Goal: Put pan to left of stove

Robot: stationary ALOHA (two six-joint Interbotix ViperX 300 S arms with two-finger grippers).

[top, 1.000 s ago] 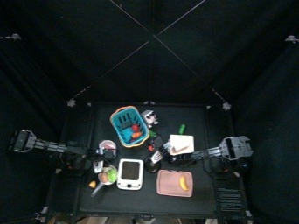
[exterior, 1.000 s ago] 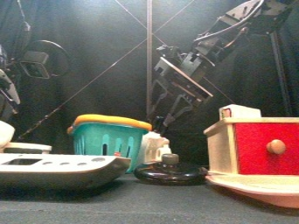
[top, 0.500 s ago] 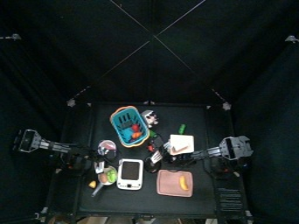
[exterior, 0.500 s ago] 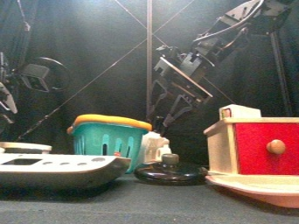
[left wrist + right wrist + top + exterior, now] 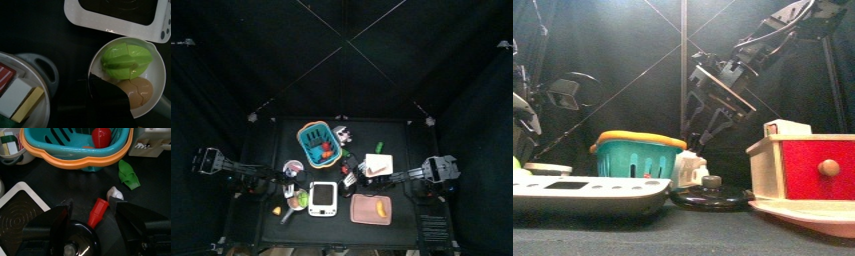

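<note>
The stove (image 5: 322, 198) sits near the table's (image 5: 265, 150) front edge, left of the middle. The pan (image 5: 133, 75), holding green and tan toy food, touches the stove's left side, and the left hand (image 5: 110, 102) has a finger over its rim, though I can't tell whether it's clamped. The right hand (image 5: 91, 213) hangs released above a black lid (image 5: 73, 240).

Dim overall — black curtains swallow most light, and from above only the small table shows colour. At table height the stove (image 5: 587, 193) lies soft and out of focus in the foreground, while the teal basket (image 5: 640, 160) behind is sharper. Ahead of the left jaws, a glare spot sits on the white stove edge. The right jaws look blurred — the black lid (image 5: 73, 240) between them gleams faintly.
</note>
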